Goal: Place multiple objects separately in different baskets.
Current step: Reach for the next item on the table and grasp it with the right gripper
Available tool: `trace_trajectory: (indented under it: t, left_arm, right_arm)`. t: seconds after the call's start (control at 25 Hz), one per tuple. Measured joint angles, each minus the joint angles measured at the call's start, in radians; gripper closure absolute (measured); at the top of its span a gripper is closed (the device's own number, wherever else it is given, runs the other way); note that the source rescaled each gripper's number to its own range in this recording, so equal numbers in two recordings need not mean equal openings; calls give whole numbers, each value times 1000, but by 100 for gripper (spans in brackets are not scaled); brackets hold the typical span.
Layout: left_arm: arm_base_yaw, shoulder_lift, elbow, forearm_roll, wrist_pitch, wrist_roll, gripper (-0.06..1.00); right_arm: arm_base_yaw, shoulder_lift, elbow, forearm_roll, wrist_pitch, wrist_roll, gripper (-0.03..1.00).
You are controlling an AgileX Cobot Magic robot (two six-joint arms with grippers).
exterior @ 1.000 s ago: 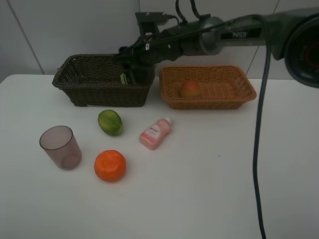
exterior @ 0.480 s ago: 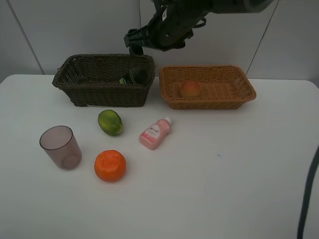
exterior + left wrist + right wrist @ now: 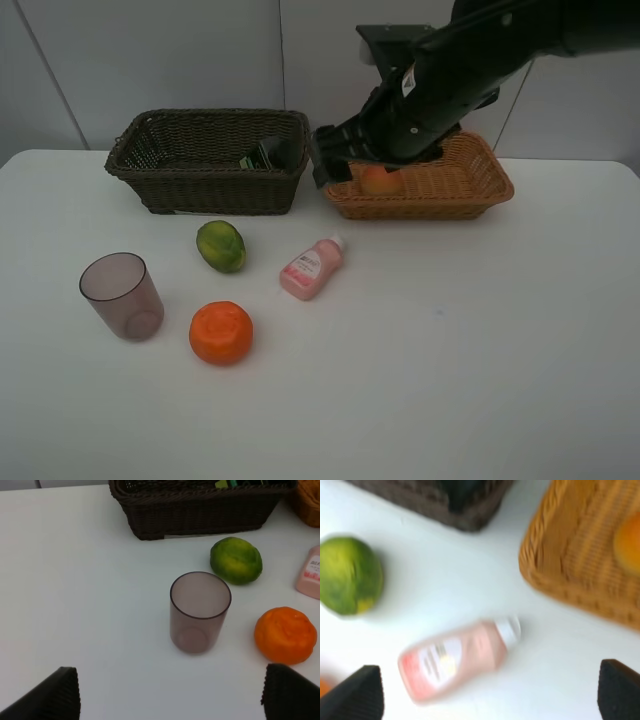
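Objects: six on view, four on the white table [image 3: 450,350] and two in baskets.
Green fruit [image 3: 221,246]: on the table, left of centre, just in front of the dark brown basket [image 3: 220,188].
Orange [image 3: 221,332]: lower left, near the green fruit and apart from it.
Mauve cup [image 3: 122,295]: upright with its mouth up, at the far left, beside the orange without touching it.
Pink bottle [image 3: 311,268]: lying on its side at centre, white cap pointing toward the tan basket [image 3: 450,203].
Dark green bottle [image 3: 270,153]: inside the dark brown basket at its right end, partly hidden by the wall.
Peach-like fruit [image 3: 380,181]: inside the tan basket, at its left part.
Right gripper [image 3: 487,695]: released, jaws wide with nothing between them; upper centre, above the left part of the tan basket. Its wrist view is blurred.
Left gripper [image 3: 172,695]: released, jaws wide and empty; outside the high view. Its wrist view shows the cup, green fruit and orange.
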Motion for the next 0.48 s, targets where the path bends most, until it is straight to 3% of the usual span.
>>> trace_trajectory:
  t: [0.32,0.48]
  left_arm:
    - [0,0,0,0,0,0,1]
    - [0,0,0,0,0,0,1]
  right_arm:
    - [3,-45,94,0,54,130,9]
    - [14,20,86,-1,68,273,9]
